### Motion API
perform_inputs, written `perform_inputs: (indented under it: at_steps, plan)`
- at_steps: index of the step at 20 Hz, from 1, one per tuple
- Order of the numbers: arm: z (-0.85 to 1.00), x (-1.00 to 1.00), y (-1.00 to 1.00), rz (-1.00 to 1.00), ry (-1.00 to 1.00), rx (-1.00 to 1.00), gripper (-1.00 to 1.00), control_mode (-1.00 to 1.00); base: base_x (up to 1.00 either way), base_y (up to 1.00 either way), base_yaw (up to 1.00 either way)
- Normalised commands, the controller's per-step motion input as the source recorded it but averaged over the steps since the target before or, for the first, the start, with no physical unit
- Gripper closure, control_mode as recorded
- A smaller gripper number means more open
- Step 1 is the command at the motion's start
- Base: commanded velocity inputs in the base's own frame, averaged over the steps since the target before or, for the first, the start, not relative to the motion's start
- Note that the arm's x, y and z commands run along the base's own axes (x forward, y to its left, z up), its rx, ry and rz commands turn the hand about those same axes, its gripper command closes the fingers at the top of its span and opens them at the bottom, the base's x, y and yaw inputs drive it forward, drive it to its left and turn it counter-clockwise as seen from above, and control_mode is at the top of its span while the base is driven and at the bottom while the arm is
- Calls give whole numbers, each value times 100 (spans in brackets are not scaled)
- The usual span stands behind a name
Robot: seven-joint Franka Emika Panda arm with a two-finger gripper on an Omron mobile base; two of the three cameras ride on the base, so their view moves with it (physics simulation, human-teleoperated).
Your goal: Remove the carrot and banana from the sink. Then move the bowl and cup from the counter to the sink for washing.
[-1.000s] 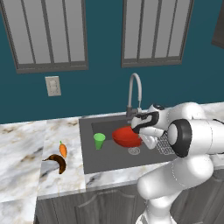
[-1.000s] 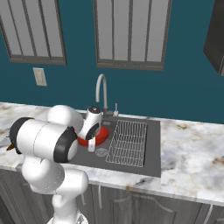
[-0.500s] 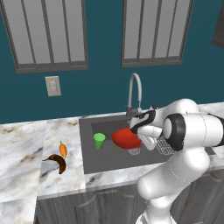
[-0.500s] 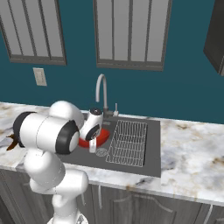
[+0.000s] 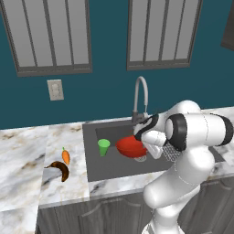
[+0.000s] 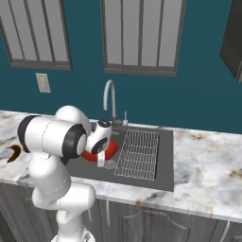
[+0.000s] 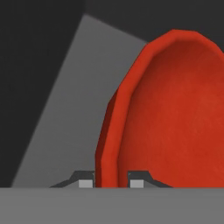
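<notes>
The red bowl (image 5: 130, 147) hangs tilted on edge inside the dark grey sink (image 5: 109, 168), near the drain. My gripper (image 7: 111, 183) is shut on the bowl's rim (image 7: 109, 144), with one fingertip on each side of it. In the left base view the gripper (image 5: 139, 138) is at the bowl's right edge, under the faucet. The green cup (image 5: 103, 147) stands upright in the sink, left of the bowl. The orange carrot (image 5: 66, 156) and the dark brown banana (image 5: 58, 169) lie on the marble counter (image 5: 23, 151), left of the sink.
The curved steel faucet (image 5: 142, 93) rises just behind the hand. A wire rack (image 6: 138, 153) covers the sink's right half and the round drain (image 6: 109, 165) lies beside it. The banana's tip (image 6: 13, 152) shows at the left edge of the right base view.
The bowl and hand have sunk slightly lower into the sink. The arm's upper links have shifted a little. The cup, carrot and banana have not moved.
</notes>
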Motion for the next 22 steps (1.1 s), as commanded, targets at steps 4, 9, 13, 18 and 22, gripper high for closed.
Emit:
perform_inputs:
  at_steps: [4, 9, 13, 18, 22]
  plan:
    - [-14, 6, 0, 1, 0, 0, 100, -100, 0, 0, 0]
    - [-15, 11, 0, 1, 0, 0, 100, -100, 0, 0, 0]
    - [-15, 11, 0, 0, 0, 0, 100, -100, 0, 0, 0]
    - [-17, 12, 0, 1, 0, 0, 100, -100, 0, 0, 0]
    - [-19, 13, 0, 1, 0, 0, 100, -100, 0, 0, 0]
